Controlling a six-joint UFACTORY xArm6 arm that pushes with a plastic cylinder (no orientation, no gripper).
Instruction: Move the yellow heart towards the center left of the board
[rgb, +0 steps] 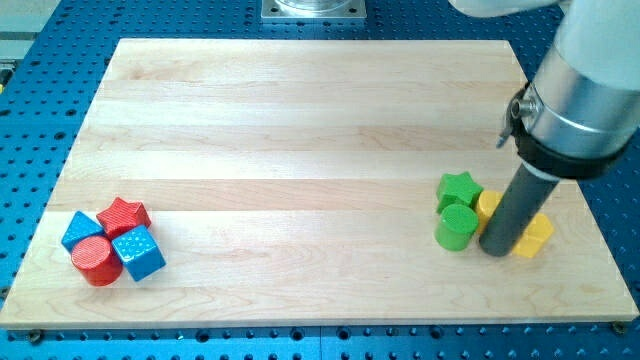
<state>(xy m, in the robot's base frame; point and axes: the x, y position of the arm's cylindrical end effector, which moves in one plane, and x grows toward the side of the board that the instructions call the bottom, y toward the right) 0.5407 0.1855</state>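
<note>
My tip (496, 250) stands between two yellow blocks (536, 236) (heart shape hidden); no fingers here to judge.

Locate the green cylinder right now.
The green cylinder sits at the board's lower right, just below the green star, immediately left of my tip.

Yellow heart (535, 236), lower right, seemingly part-hidden.

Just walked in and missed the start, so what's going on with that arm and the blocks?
The arm's dark rod is down among the blocks at the board's right side. My tip sits between two yellow pieces, beside the green cylinder and green star; which one is the heart I cannot tell. At the view's lower left sit a red star, red cylinder and two blue blocks.
</note>
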